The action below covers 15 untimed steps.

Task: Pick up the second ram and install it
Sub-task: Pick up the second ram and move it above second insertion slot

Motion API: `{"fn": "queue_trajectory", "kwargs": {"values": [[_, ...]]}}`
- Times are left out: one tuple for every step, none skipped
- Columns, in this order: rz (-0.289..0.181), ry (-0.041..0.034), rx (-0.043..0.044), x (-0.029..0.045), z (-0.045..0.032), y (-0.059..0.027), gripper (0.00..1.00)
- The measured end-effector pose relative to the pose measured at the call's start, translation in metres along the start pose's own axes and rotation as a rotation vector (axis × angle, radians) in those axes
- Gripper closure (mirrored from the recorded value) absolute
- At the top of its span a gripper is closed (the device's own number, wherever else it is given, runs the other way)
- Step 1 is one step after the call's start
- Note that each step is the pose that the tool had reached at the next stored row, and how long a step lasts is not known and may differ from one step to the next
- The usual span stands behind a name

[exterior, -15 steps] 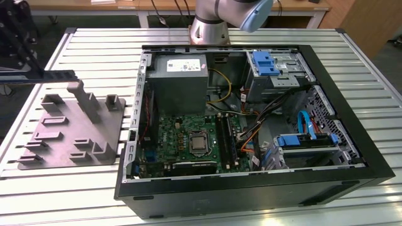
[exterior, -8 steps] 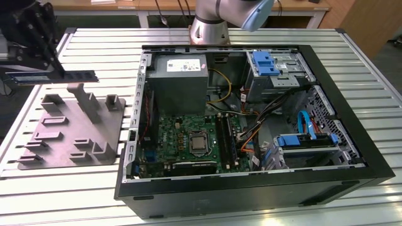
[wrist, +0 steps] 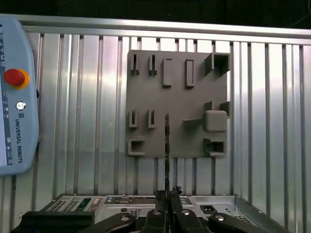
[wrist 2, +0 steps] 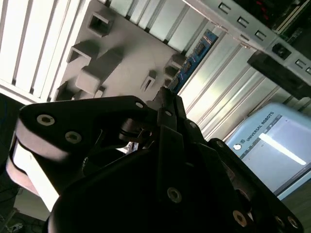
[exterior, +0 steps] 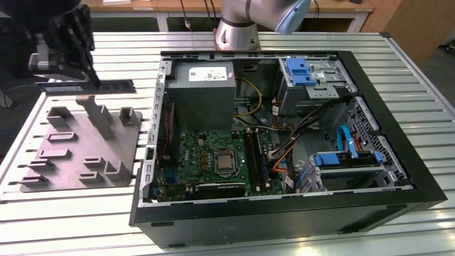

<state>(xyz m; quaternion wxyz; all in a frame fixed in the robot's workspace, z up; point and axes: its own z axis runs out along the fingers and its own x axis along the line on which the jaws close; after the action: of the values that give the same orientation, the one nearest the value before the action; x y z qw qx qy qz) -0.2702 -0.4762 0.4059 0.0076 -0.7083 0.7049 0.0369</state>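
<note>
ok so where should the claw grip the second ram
Pinch the second ram across its two flat faces, coming from above its long top edge: it is thin, flat and stands on edge. The claw appears to hold it that way.

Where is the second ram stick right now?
The second ram is held in the end effector, in the air above the grey holder tray at the exterior view's left, outside the open computer case.
</note>
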Motion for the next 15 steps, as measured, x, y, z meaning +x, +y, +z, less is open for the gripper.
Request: {"fn": "queue_trajectory", "kwargs": {"values": [[0.000,0.0000,-0.0001,0.0000,0.0000,-0.0045,0.86],[0.000,0.0000,-0.0001,0.0000,0.0001,-0.0089,0.86],[0.000,0.0001,-0.0002,0.0001,0.0001,-0.0135,0.86],[0.000,0.0002,-0.0003,0.0001,0.0001,-0.0182,0.86],[0.000,0.0002,-0.0004,0.0001,0.0003,-0.0228,0.86],[0.000,0.0002,-0.0005,0.0002,0.0004,-0.0273,0.86],[0.000,0.0003,-0.0006,0.0002,0.0006,-0.0318,0.86],[0.000,0.0003,-0.0008,0.0003,0.0008,-0.0363,0.86],[0.000,0.0004,-0.0012,0.0003,0.0013,-0.0412,0.86],[0.000,0.0003,-0.0016,0.0004,0.0020,-0.0458,0.86],[0.000,0.0003,-0.0020,0.0005,0.0030,-0.0503,0.86],[0.000,0.0003,-0.0026,0.0006,0.0039,-0.0549,0.86],[0.000,0.0003,-0.0032,0.0006,0.0048,-0.0594,0.86],[0.000,0.0004,-0.0039,0.0007,0.0056,-0.0639,0.86],[0.000,0.0004,-0.0044,0.0008,0.0065,-0.0684,0.86]]}}
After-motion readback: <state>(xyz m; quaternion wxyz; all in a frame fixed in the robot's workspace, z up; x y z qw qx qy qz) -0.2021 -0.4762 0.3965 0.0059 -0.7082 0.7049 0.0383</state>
